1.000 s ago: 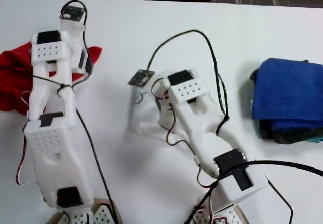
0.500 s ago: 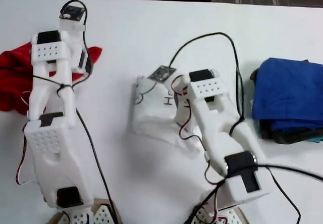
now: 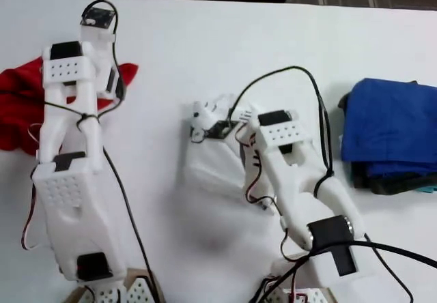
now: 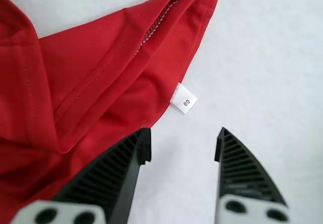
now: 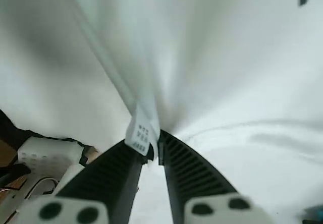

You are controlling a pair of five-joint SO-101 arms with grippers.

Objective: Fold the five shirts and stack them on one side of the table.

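The left fingers (image 4: pixel 141 146) stand wide apart with nothing between them, hanging over the spot where the hem of the red shirt (image 4: pixel 91 82) meets the bare white desk (image 4: pixel 262 57); one finger lies over the red cloth, the other over the desk. A small white label (image 4: pixel 183 99) sticks out from the hem just beyond the fingertips. From above, the red shirt (image 3: pixel 20 112) lies crumpled at the left edge of the desk (image 3: pixel 273 37), partly under the left arm (image 3: pixel 68 146). The right fingers (image 5: pixel 146 156) are pressed together on a fold of the white shirt (image 5: pixel 202 57), nipping it right at its sewn-in tag (image 5: pixel 141 130), and the cloth fans out taut from that point. In the high view the white shirt (image 3: pixel 212 163) sits bunched near the middle of the desk, beside and partly beneath the right arm (image 3: pixel 293 173). Well apart from it, at the right edge, a blue shirt (image 3: pixel 392 122) lies folded on top of a stack, with darker folded cloth (image 3: pixel 392 180) showing under its near edge.
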